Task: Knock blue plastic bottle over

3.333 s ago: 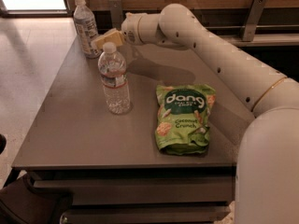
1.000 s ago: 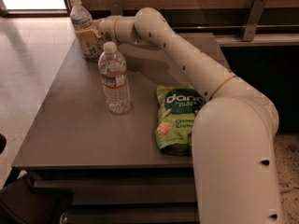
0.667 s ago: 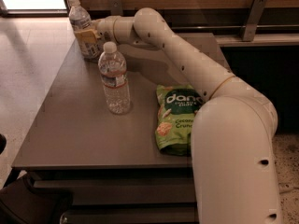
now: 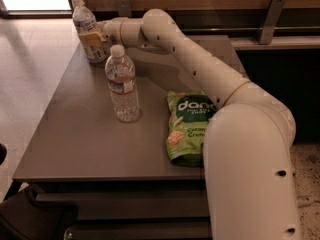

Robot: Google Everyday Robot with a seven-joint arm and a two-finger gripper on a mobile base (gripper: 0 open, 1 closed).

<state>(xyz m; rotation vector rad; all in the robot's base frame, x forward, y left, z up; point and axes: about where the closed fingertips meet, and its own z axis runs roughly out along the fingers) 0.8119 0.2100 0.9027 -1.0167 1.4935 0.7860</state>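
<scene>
The blue plastic bottle (image 4: 86,30), with a white cap and a pale label, stands at the far left back corner of the table (image 4: 75,139) and leans slightly to the left. My gripper (image 4: 94,38) is at the end of the outstretched arm and grips the bottle's middle from the right. The gripper partly covers the bottle's lower body.
A clear ribbed water bottle (image 4: 122,85) with a narrow label band stands upright in front of the gripper. A green snack bag (image 4: 189,126) lies at the right, partly under my arm. The table's left edge is close to the blue bottle, with floor (image 4: 30,69) beyond it.
Since the earliest frame my gripper has moved left across the table onto the blue bottle, and the bottle has shifted and leaned slightly left. Over the last second almost nothing moved.
</scene>
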